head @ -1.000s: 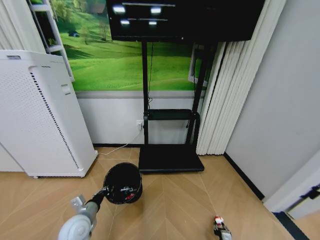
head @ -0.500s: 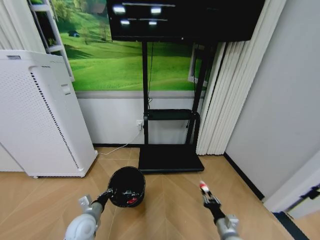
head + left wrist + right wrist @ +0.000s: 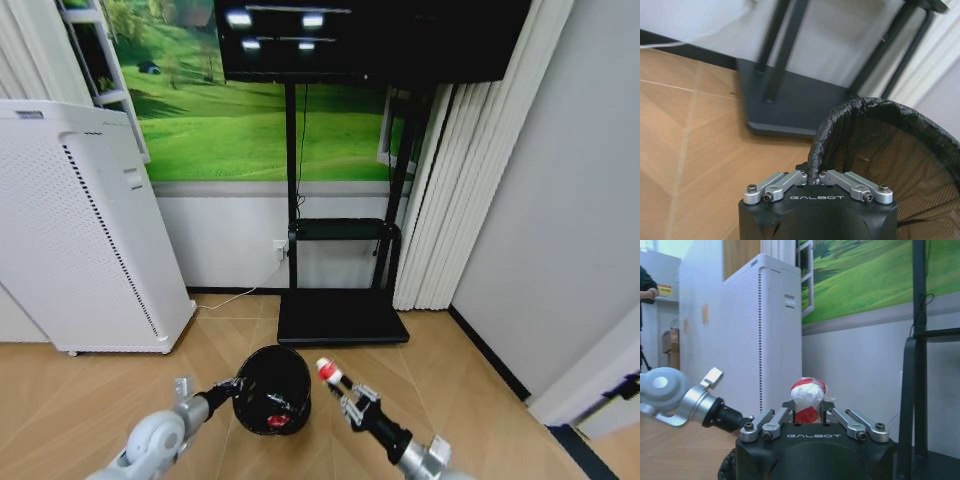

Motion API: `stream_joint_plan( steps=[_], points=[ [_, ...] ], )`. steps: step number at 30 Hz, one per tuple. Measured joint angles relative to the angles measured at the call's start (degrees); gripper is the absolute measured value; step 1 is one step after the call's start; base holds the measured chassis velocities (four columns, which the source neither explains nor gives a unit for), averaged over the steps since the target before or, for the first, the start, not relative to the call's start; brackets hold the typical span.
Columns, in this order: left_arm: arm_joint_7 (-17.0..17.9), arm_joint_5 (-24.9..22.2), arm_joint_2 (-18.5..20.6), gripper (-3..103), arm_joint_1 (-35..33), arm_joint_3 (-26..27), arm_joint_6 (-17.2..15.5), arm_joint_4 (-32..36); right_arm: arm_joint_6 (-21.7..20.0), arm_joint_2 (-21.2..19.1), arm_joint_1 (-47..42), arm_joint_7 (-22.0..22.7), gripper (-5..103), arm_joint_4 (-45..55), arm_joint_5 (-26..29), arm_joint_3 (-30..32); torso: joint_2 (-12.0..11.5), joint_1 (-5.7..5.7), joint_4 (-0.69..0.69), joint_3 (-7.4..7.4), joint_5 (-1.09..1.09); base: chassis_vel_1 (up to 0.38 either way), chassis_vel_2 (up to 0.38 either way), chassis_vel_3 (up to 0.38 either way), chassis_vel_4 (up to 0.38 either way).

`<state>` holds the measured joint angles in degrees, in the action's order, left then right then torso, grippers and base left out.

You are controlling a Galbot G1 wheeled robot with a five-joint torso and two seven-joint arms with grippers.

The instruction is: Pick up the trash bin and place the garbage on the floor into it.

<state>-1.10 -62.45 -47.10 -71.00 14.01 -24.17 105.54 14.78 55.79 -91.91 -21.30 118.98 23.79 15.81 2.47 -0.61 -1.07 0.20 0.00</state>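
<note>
With the trash bin (image 3: 272,388) held off the floor by the left gripper (image 3: 816,176) clamped on its rim, the right gripper (image 3: 338,392) grips a white-and-red scrap (image 3: 326,371) beside the rim, not yet dropped in.

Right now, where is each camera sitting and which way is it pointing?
Head view: from the robot's head, looking forward and down at the floor and TV stand; both arms show.
Left wrist view: behind the left gripper, shut on the trash bin rim.
Right wrist view: behind the right gripper, shut on the white-and-red scrap, facing the air purifier.
Shared: head and left wrist views both show the bin.
</note>
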Motion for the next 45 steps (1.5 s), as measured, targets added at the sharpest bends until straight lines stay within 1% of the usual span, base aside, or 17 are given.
stream_joint_plan(
  steps=[4,14,22,23,25,29,30,31,32,33,35,36,39,40,43,44,45],
  points=[
    [-3.14,1.07,-0.05,3,3.33,-4.26,-0.33,-1.81,1.5,-0.1,0.28,-2.99,24,-1.13,-1.42,-0.98,0.0,0.0,0.02,0.01,0.0,0.0,0.0,0.0,0.0],
    [-7.56,3.54,-0.54,3,4.74,-6.73,0.28,-3.07,2.2,-0.12,1.54,-4.0,21,-3.16,-3.42,-2.63,0.0,0.0,0.02,0.0,0.0,0.0,0.0,0.0,0.0],
    [-10.79,4.65,0.87,3,1.92,-4.09,1.58,-1.85,2.06,-0.02,1.29,-2.77,53,-3.36,-2.47,-1.67,0.0,0.01,0.02,0.0,0.0,0.0,0.0,0.0,0.0],
    [-10.79,4.65,0.87,3,1.92,-4.09,1.58,-1.85,2.06,-0.02,1.29,-2.77,53,-3.36,-2.47,-1.67,0.0,0.01,0.02,0.0,0.0,0.0,0.0,0.0,0.0],
    [-11.26,4.75,1.39,3,0.55,-2.6,1.73,-0.97,2.06,0.18,0.96,-2.75,64,-3.02,-2.36,-1.23,0.0,0.01,0.03,0.0,0.0,0.0,0.0,0.0,0.0],
    [-9.94,4.59,1.15,3,-0.14,-1.22,2.29,0.09,2.15,0.84,0.45,-1.93,80,-2.05,-0.92,-0.39,0.0,0.0,0.03,0.0,0.0,0.0,0.0,0.0,0.0],
    [-9.94,4.59,1.15,3,-0.14,-1.22,2.29,0.09,2.15,0.84,0.45,-1.93,80,-2.05,-0.92,-0.39,0.0,0.0,0.03,0.0,0.0,0.0,0.0,0.0,0.0],
    [-6.17,3.92,0.34,3,-0.32,-0.27,3.15,1.11,2.08,1.71,0.24,0.7,85,-1.06,0.05,0.62,0.0,0.01,0.02,0.0,0.0,0.0,0.0,0.0,0.0],
    [-0.45,1.63,-1.05,3,-0.53,0.68,4.18,3.0,0.9,2.88,0.15,4.81,90,-0.28,0.57,1.97,0.0,0.0,0.03,0.0,0.0,0.0,0.0,0.0,0.0],
    [-0.45,1.63,-1.05,3,-0.53,0.68,4.18,3.0,0.9,2.88,0.15,4.81,90,-0.28,0.57,1.97,0.0,0.0,0.03,0.0,0.0,0.0,0.0,0.0,0.0],
    [15.92,-4.68,-4.16,3,-0.52,2.6,6.0,7.85,-2.25,5.14,0.02,13.87,99,-0.13,1.96,4.38,0.0,0.0,0.01,0.0,0.0,0.0,0.0,0.0,0.0],
    [15.92,-4.68,-4.16,3,-0.52,2.6,6.0,7.85,-2.25,5.14,0.02,13.87,99,-0.13,1.96,4.38,0.0,0.0,0.01,0.0,0.0,0.0,0.0,0.0,0.0],
    [30.66,-9.07,-5.98,3,-2.2,7.05,6.24,12.9,-5.95,7.57,0.01,23.98,100,-0.42,3.94,7.44,0.0,0.01,0.0,0.0,0.01,0.0,0.0,0.0,0.0],
    [30.66,-9.07,-5.98,3,-2.2,7.05,6.24,12.9,-5.95,7.57,0.01,23.98,100,-0.42,3.94,7.44,0.0,0.01,0.0,0.0,0.01,0.0,0.0,0.0,0.0],
    [40.14,-11.45,-6.54,3,-8.74,14.3,4.73,16.54,-8.1,9.17,0.27,28.31,100,-0.95,4.19,9.72,0.0,0.02,0.02,0.0,-0.01,0.0,0.0,0.0,0.0],
    [40.14,-11.45,-6.54,3,-8.74,14.3,4.73,16.54,-8.1,9.17,0.27,28.31,100,-0.95,4.19,9.72,0.0,0.02,0.02,0.0,-0.01,0.0,0.0,0.0,0.0],
    [42.3,-12.06,-6.99,3,-11.57,17.41,4.21,17.46,-8.49,9.58,0.28,28.87,100,-1.13,4.11,10.31,0.0,0.01,0.03,0.0,-0.01,0.0,0.0,0.0,0.0]
  ],
)
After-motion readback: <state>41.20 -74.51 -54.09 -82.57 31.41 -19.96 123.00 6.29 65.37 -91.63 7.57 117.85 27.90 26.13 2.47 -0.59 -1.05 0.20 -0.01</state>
